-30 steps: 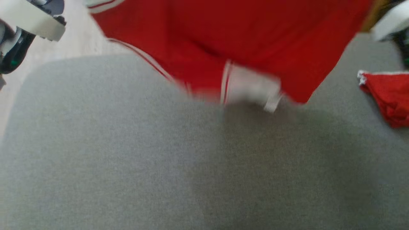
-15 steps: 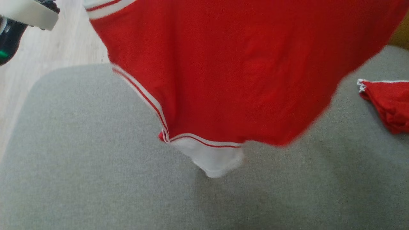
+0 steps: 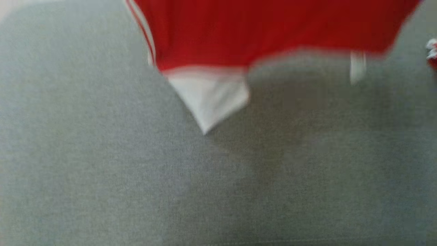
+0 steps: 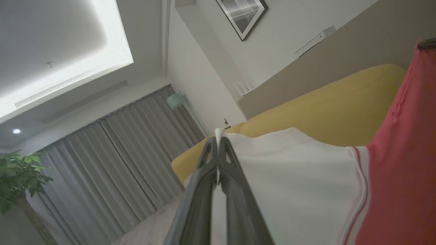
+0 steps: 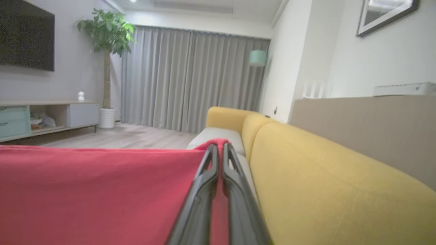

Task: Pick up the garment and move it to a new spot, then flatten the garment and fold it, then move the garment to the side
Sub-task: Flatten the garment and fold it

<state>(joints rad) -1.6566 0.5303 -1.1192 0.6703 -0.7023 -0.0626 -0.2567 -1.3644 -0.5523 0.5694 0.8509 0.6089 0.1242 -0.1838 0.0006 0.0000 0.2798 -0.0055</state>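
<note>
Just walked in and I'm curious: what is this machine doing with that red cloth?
The robot holds up a red garment with white trim. Its left gripper is shut on a white part, its right gripper on the red fabric. The garment hangs between them over the grey seat cushion of a yellow sofa. It is not yet laid flat or folded.

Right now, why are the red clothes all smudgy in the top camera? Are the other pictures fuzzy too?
Head view: motion blur smears the garment at its edges, and a dim shadow falls on the grey cushion. Left wrist view: sharp, the left tool crisp on white fabric, though the ceiling light glares white. Right wrist view: clear, evenly lit, the right tool pinching red cloth.
</note>
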